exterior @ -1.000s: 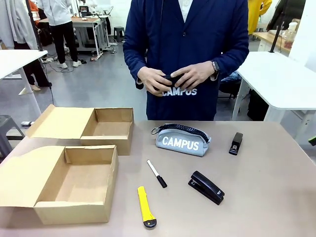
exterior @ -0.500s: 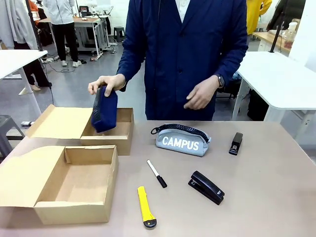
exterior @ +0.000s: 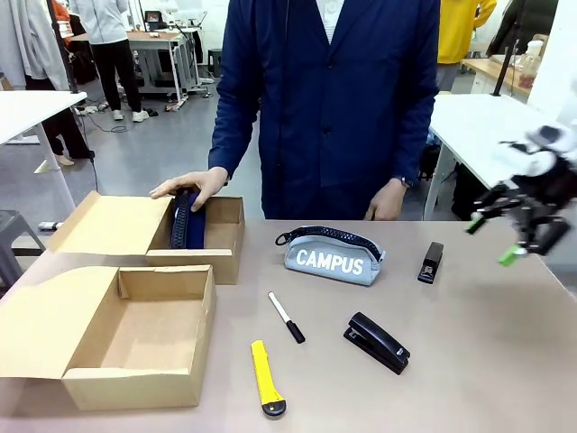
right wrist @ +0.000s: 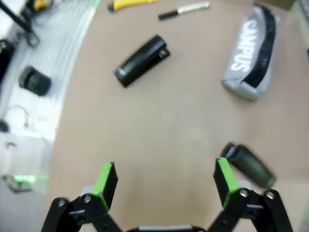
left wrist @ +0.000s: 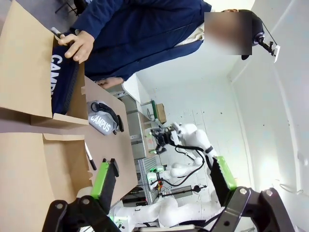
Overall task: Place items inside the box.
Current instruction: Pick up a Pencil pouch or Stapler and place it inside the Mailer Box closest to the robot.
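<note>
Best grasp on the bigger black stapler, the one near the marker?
Take the stapler at mid-body from straight above, closing across its narrow width. It lies flat on the table with its long axis diagonal, so roll the wrist square to its long sides. The right end effector is open and looks the nearer one.

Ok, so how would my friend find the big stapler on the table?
On the table, find the grey pouch with CAMPUS on it. Come toward the robot's side and a bit to the right: the stapler lies there, right of the marker. It is the bigger black one, lying slantwise; the small black tool sits farther back, beside the pouch.
</note>
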Tool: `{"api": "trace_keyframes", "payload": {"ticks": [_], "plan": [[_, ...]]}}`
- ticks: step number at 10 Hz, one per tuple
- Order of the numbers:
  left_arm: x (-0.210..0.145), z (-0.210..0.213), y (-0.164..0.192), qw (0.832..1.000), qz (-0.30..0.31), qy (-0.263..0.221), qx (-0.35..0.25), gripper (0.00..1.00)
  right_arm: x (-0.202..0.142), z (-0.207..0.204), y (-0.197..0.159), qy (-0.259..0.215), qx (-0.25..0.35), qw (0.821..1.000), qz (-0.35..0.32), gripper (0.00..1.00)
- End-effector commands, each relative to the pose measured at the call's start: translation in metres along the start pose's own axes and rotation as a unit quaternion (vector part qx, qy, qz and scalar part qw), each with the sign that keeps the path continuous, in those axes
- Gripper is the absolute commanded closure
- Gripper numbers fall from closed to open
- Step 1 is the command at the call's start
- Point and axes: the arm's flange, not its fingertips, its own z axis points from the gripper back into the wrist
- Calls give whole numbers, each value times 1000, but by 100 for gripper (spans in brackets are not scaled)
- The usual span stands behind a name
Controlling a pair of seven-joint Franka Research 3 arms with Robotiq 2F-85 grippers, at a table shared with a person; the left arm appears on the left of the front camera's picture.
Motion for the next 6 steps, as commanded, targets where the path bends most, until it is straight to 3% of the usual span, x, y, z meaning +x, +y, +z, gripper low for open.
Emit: {"api": "trace_keyframes", "payload": {"ticks": [1,4,6], "plan": [[-1,1,-3,1000,-6,1,-5,0,-12,-11,-44,44,-11,998,46,0],[-1,1,-3,1000,-6,1,-5,0,-19,-47,-97,111,9,989,96,0],[-1,1,-3,1000,-6,1,-5,0,-36,-63,-122,122,32,985,119,0]]}}
